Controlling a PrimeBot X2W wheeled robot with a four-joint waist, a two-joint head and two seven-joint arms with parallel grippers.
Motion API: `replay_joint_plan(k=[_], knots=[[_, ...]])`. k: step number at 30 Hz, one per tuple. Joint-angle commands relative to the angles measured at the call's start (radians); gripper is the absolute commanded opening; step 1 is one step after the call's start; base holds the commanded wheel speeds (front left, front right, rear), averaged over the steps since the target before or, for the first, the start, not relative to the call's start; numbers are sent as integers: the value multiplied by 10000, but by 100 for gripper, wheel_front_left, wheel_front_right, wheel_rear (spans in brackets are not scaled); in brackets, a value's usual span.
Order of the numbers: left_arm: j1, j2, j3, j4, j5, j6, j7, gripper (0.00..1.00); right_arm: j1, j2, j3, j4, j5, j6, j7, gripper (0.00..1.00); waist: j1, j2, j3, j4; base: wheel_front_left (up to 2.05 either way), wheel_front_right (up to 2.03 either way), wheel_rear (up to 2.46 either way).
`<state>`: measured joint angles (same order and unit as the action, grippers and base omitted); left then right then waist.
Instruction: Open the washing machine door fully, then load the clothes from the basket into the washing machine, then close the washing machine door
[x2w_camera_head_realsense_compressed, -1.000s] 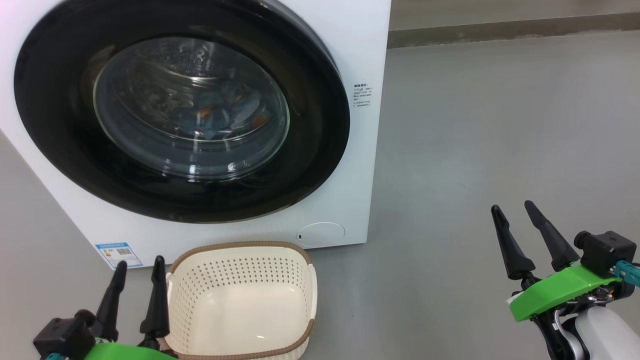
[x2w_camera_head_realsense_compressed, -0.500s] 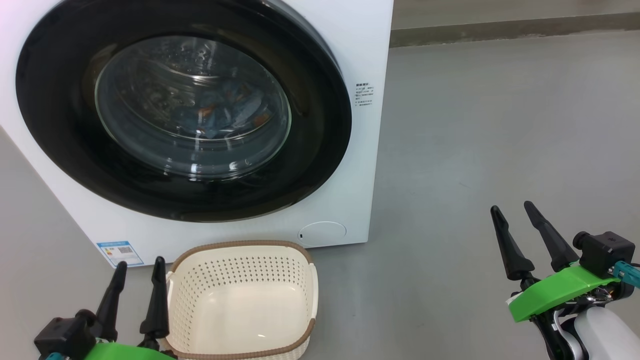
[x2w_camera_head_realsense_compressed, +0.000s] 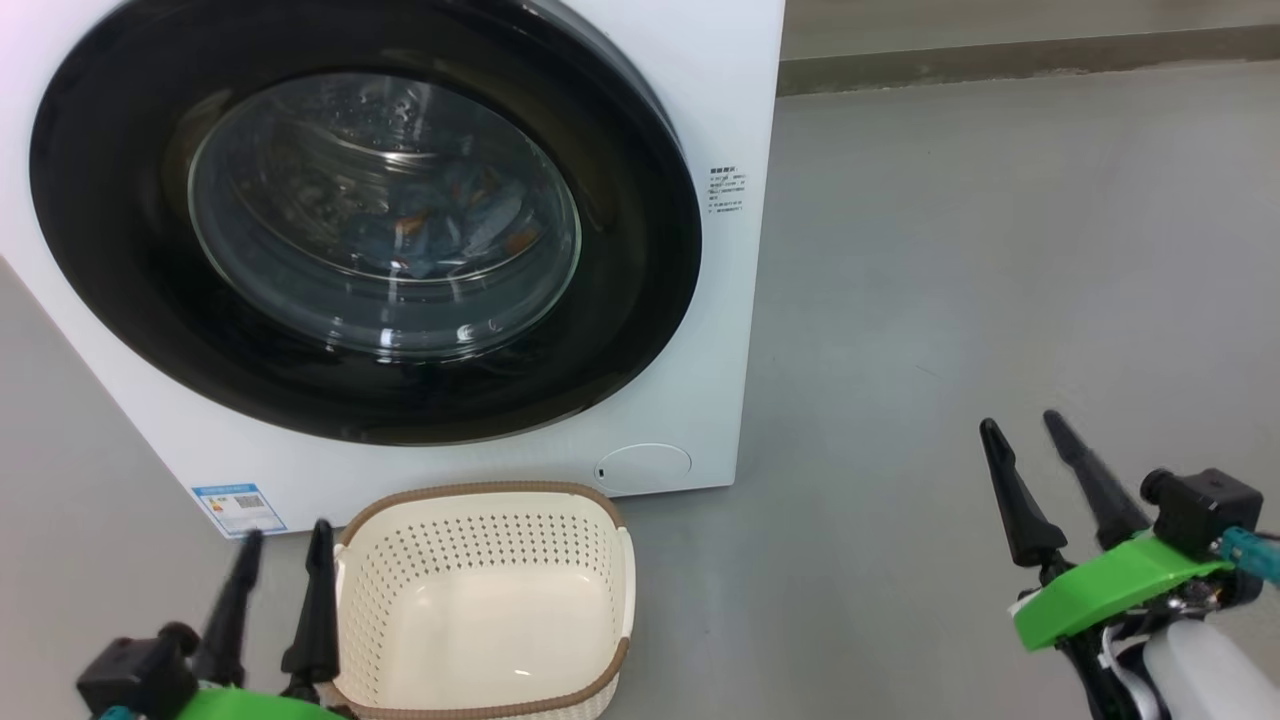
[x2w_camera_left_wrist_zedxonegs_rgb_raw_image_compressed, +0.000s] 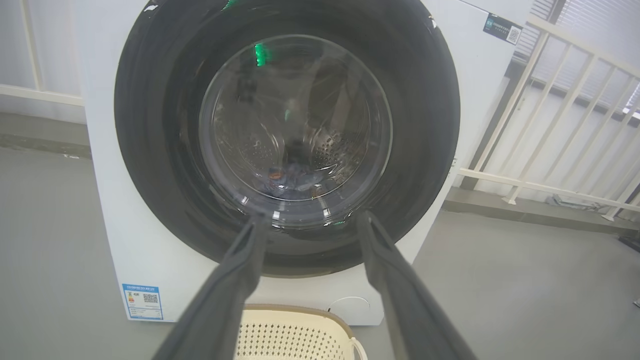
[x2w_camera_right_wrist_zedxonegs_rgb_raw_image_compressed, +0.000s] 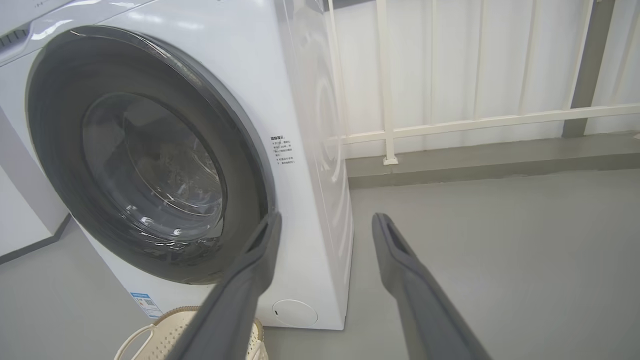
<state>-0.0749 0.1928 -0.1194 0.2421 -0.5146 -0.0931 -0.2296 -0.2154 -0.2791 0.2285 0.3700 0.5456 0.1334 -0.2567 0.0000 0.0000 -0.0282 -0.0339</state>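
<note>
The washing machine (x2w_camera_head_realsense_compressed: 722, 330) stands white and boxy ahead, and the washing machine door (x2w_camera_head_realsense_compressed: 640, 250) lies flush against its front. Through the glass bowl the clothes (x2w_camera_head_realsense_compressed: 440, 230) show as blue fabric with orange spots inside the drum, and they also appear low in the drum (x2w_camera_left_wrist_zedxonegs_rgb_raw_image_compressed: 295, 181). The basket (x2w_camera_head_realsense_compressed: 480, 492) sits on the floor below the door with nothing in it. My left gripper (x2w_camera_head_realsense_compressed: 286, 532) is open just left of the basket, fingers pointing at the door (x2w_camera_left_wrist_zedxonegs_rgb_raw_image_compressed: 425, 125). My right gripper (x2w_camera_head_realsense_compressed: 1020, 422) is open over bare floor, well right of the machine.
A blue label sticker (x2w_camera_head_realsense_compressed: 238, 508) and round filter cap (x2w_camera_head_realsense_compressed: 645, 468) mark the machine's lower front. Grey floor stretches to the right, up to a low kerb (x2w_camera_head_realsense_compressed: 1000, 60). A white railing (x2w_camera_right_wrist_zedxonegs_rgb_raw_image_compressed: 480, 122) runs behind the machine's right side.
Both grippers have sunk a little in the head view, and the left one is blurred by motion. Door, clothes and basket have not moved.
</note>
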Motion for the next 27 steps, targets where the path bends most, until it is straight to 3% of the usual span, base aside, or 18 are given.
replay_joint_plan(k=[1,11,27], knots=[[-1,-3,6,5,-5,-1,3,0,2,5,-4,2,7,0,3,0,0,0,0,0,0,0,0],[154,-275,92,359,-606,-21,224,0,334,360,-162,264,597,-1,214,0,17,0,-3,18,0,0,0],[80,-431,388,323,-2008,-69,651,0,421,621,-605,71,1956,-5,686,0,0,0,53,62,0,0,0]])
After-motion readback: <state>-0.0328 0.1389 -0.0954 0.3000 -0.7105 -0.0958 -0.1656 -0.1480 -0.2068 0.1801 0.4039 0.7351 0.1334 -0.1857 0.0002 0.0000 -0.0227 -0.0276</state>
